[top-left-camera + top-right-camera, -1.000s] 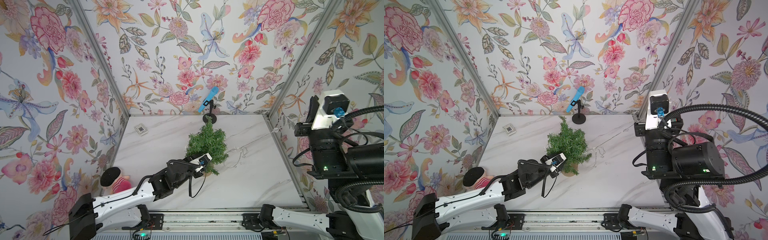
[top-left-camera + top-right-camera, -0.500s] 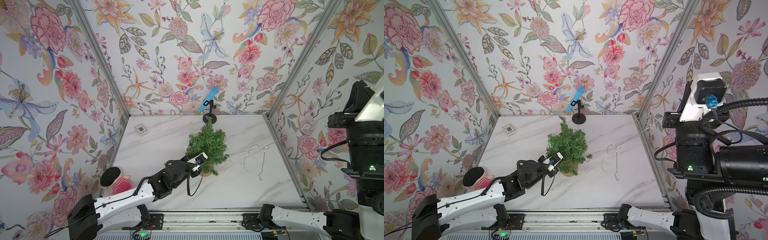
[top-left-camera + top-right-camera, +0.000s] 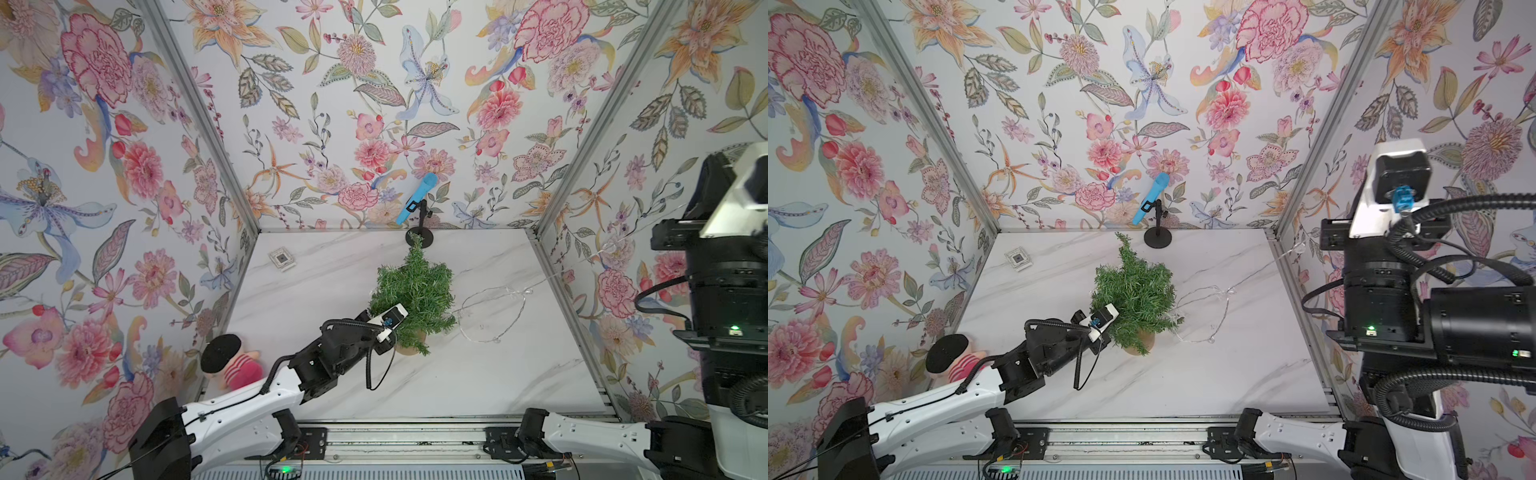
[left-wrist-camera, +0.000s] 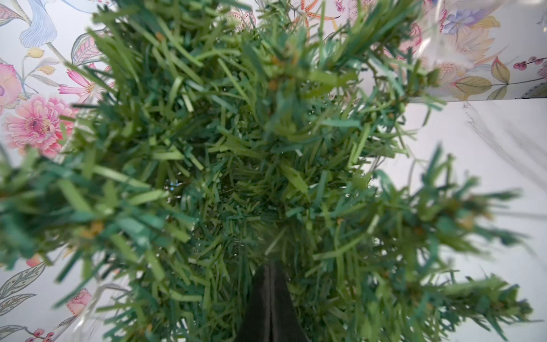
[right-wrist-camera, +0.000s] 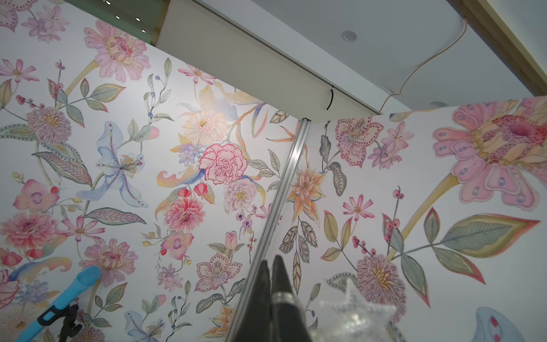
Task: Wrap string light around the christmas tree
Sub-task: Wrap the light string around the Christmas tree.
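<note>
In both top views the christmas tree [image 3: 415, 291] stands upright mid-tabletop [image 3: 332, 291]; the string light [image 3: 523, 291] lies in a loose loop just beside it, with one strand climbing to the raised right arm [image 3: 1383, 299]; the left arm [image 3: 249, 395] reaches into the lower branches.

Left wrist view: the left hand [image 4: 270, 269] is closed among green needles; whether it pinches a branch is hidden.

Right wrist view: the right hand [image 5: 271, 263], aimed at the flowered wall, is clamped on the string light's wire.

Judgement: wrapping has barely begun; next, the right hand likely must carry its strand round the tree while the left hand steadies it, with the slack kept from snagging.
</note>
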You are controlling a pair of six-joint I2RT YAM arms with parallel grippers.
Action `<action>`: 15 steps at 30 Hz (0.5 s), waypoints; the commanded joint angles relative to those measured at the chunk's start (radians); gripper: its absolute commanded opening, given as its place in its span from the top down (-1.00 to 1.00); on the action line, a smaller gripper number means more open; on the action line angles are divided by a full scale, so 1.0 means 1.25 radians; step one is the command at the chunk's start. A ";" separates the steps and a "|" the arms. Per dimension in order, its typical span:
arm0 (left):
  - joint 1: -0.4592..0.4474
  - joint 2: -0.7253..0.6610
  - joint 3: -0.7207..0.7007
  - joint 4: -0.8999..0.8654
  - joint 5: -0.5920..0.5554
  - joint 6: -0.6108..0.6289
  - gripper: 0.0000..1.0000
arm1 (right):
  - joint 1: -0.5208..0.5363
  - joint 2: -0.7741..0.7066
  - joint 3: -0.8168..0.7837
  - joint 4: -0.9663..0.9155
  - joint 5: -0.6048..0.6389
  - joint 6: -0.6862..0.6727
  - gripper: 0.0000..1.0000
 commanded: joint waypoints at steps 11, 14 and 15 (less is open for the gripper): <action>0.008 -0.050 0.189 -0.120 0.130 -0.052 -0.23 | -0.292 0.096 -0.117 -0.217 -0.289 0.542 1.00; 0.006 -0.044 0.251 -0.163 0.185 -0.070 -0.29 | -0.401 0.115 -0.079 -0.257 -0.397 0.659 1.00; 0.004 -0.041 0.264 -0.164 0.215 -0.072 -0.29 | -0.422 0.115 -0.071 -0.258 -0.420 0.680 1.00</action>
